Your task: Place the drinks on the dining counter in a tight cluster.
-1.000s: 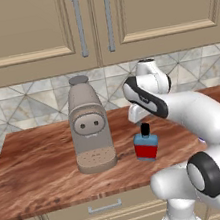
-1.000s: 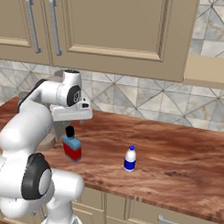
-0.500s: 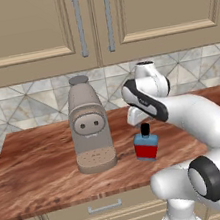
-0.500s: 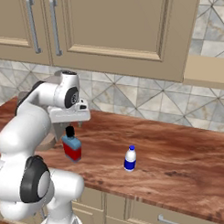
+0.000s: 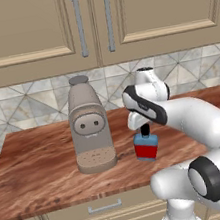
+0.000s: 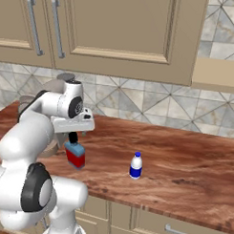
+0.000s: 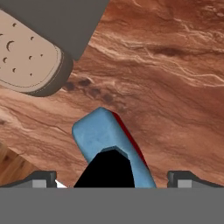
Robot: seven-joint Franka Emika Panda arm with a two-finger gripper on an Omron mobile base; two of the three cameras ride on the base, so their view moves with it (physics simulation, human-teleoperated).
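Observation:
A squat blue flask (image 5: 147, 148) (image 6: 75, 154) (image 7: 98, 131) with a red label and black cap stands upright on a wood-grain wall counter (image 5: 35, 165). My gripper (image 5: 144, 129) (image 6: 73, 137) (image 7: 113, 178) hangs straight over it, open. In the hand view its fingertips (image 7: 43, 178) sit on either side of the cap and touch nothing. To the right a tiny white bottle (image 6: 135, 166) with a blue label stands alone on the same counter. The dining counter is out of view.
A tall beige coffee machine (image 5: 88, 126) (image 6: 58, 83) stands just left of the flask, its perforated base (image 7: 26, 57) close to my hand. Tiled backsplash (image 5: 25, 103) and wall cabinets (image 6: 117, 33) rise behind. The counter's front edge (image 6: 149, 208) runs near the white bottle.
My hand has sunk a little lower over the blue flask. Jaws stay open. Flask and white bottle have not moved.

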